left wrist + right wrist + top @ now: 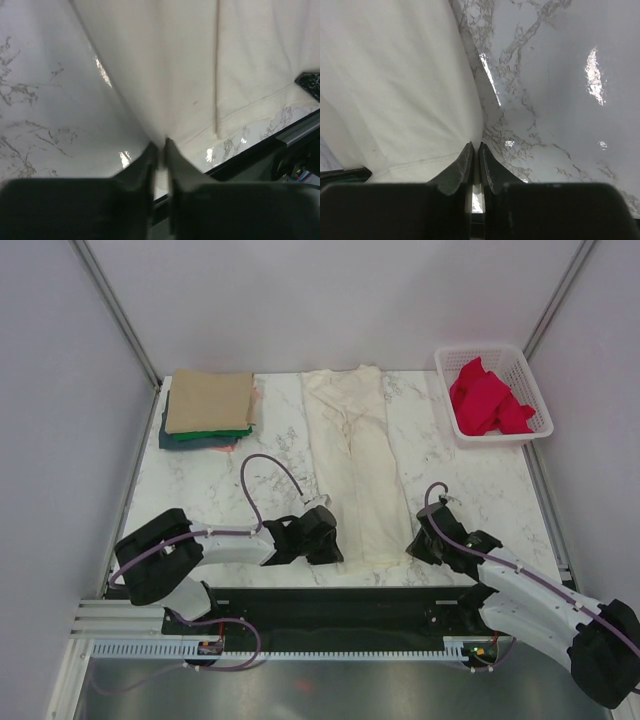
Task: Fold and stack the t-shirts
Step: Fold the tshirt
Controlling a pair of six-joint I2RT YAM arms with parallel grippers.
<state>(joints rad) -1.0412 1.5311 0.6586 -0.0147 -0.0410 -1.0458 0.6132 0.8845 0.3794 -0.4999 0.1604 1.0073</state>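
Container check: one white mesh basket [505, 436] stands at the far right corner of the marble table [470, 490], and it holds a crumpled red cloth [485, 400] that rises above the rim. At the far left corner is a stack of folded shirts: a tan shirt [208, 400] on top, a green shirt [215, 434] under it, and a teal shirt [195, 444] at the bottom, the lower two showing only as narrow edges. The cream shirt [360, 460] lies down the middle of the table as a long narrow strip, its hem at the near edge between my two arms. My left gripper [161, 146] has its jaws nearly together, pinching the hem's left corner, where the cloth pulls up into the gap. My right gripper [474, 146] is likewise closed to a slit on the shirt's right edge by the hem. From above, both sets of fingertips show at the shirt's edges.
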